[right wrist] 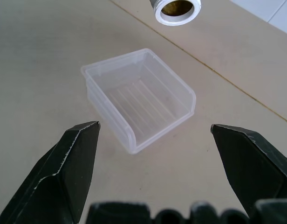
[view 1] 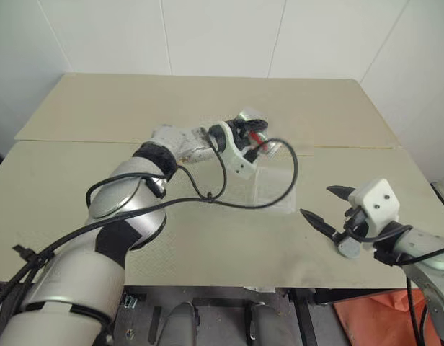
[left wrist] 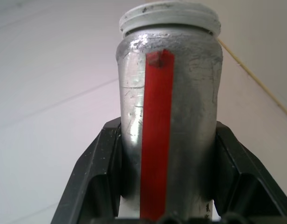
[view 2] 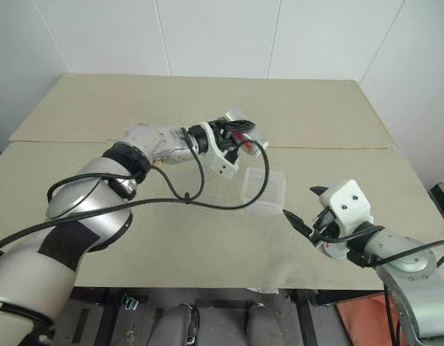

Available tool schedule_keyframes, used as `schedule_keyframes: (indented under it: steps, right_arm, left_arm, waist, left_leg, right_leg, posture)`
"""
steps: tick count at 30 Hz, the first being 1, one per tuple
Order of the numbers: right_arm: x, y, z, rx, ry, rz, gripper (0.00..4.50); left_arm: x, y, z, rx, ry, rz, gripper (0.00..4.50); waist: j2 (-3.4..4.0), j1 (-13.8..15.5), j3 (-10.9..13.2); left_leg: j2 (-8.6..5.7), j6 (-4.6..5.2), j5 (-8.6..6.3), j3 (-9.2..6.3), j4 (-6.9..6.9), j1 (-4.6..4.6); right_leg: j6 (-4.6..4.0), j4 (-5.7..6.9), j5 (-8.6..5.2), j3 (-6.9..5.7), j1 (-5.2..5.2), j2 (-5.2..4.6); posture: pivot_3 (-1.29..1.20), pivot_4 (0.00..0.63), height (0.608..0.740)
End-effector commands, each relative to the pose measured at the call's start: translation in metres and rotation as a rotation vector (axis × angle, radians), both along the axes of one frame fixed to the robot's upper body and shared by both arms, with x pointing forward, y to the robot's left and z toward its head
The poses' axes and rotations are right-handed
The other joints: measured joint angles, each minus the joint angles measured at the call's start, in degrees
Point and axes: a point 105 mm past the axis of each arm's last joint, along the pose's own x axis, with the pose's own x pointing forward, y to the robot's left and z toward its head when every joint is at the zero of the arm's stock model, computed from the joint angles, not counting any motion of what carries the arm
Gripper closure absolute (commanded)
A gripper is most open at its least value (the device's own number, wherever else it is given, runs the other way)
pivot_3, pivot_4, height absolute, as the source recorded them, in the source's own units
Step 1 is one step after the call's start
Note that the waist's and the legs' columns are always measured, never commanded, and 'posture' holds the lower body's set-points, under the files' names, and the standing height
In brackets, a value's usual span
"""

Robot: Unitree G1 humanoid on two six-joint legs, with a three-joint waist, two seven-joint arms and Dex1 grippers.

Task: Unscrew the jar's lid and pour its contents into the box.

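Over the middle of the beige table (view 1: pixel 78 180), the left gripper (view 1: pixel 245 135) reaches out from the robot's left, its two black fingers (left wrist: pixel 99 168) pinched against the sides of the jar (left wrist: pixel 169 116), a silvery cylinder with a red stripe down its wall. The jar is held off the table and tipped over, its threaded white neck bare of any lid and its open mouth (right wrist: pixel 177 9) facing out above the box (right wrist: pixel 141 100). The box, clear plastic with a ribbed floor, sits on the table just below and nearer the robot than the jar, between the two arms. To the right, the right gripper (view 1: pixel 329 205) hovers near the box with its black fingers (right wrist: pixel 69 163) spread wide apart, touching nothing and pointing toward the box.
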Motion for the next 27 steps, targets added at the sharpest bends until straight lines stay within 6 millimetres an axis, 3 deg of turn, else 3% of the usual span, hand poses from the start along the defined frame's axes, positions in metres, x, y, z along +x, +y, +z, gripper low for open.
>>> schedule_keyframes:
  steps: [1, 9, 13, 16, 22, 27]
  right_arm:
    - [-0.007, -0.003, 0.012, -0.012, -0.05, -0.032, 0.06]
    - [-0.011, -0.005, 0.009, -0.012, -0.037, -0.066, 0.06]
    - [-0.01, -0.006, 0.008, -0.018, -0.031, -0.068, 0.06]
    - [-0.007, -0.006, 0.008, -0.02, -0.033, -0.065, 0.06]
    - [-0.004, -0.006, 0.008, -0.014, -0.039, -0.062, 0.06]
    - [-0.002, -0.004, 0.01, -0.001, -0.041, -0.051, 0.06]
  left_arm:
    - [-0.008, -0.008, 0.008, 0.134, -0.214, -0.154, 2.41]
    - [-0.014, -0.022, 0.007, 0.17, -0.263, -0.214, 2.41]
    - [-0.012, -0.019, 0.002, 0.172, -0.246, -0.198, 2.41]
    - [-0.008, -0.015, 0.004, 0.074, -0.154, -0.124, 2.41]
    - [0.009, 0.009, 0.009, -0.405, 0.332, 0.149, 2.41]
    - [0.027, 0.045, 0.02, -1.113, 1.01, 0.211, 2.41]
  waist:
    - [-0.01, 0.13, 0.01]
    - [-0.02, 0.13, 0.01]
    - [-0.02, 0.09, 0.01]
    - [-0.02, 0.15, 0.01]
    - [0.01, -0.13, -0.01]
    - [0.04, -0.45, -0.03]
  left_leg:
    - [0.0, -0.02, -0.01, 0.0, 0.01, 0.01]
    - [0.02, -0.07, -0.02, 0.01, 0.11, 0.04]
    - [0.01, -0.07, -0.02, 0.01, 0.12, 0.04]
    - [0.0, -0.07, -0.01, 0.01, 0.12, 0.03]
    - [0.02, -0.06, -0.01, 0.04, 0.13, 0.1]
    - [0.05, -0.06, 0.01, 0.05, 0.29, 0.1]
  right_leg:
    - [0.08, 0.01, -0.05, 0.01, 0.0, 0.0]
    - [0.08, 0.15, -0.05, 0.01, -0.01, 0.0]
    - [0.07, 0.15, -0.04, 0.02, -0.01, 0.0]
    - [0.04, 0.14, -0.02, 0.02, -0.01, 0.0]
    - [-0.37, 0.21, 0.22, 0.04, 0.02, 0.0]
    - [-0.48, 0.33, 0.29, 0.03, 0.04, 0.0]
  posture:
    - [0.0, 0.15, 0.74]
    - [0.0, 0.15, 0.74]
    - [0.0, 0.15, 0.74]
    - [0.0, 0.15, 0.74]
    - [0.0, 0.15, 0.74]
    - [0.0, 0.15, 0.74]
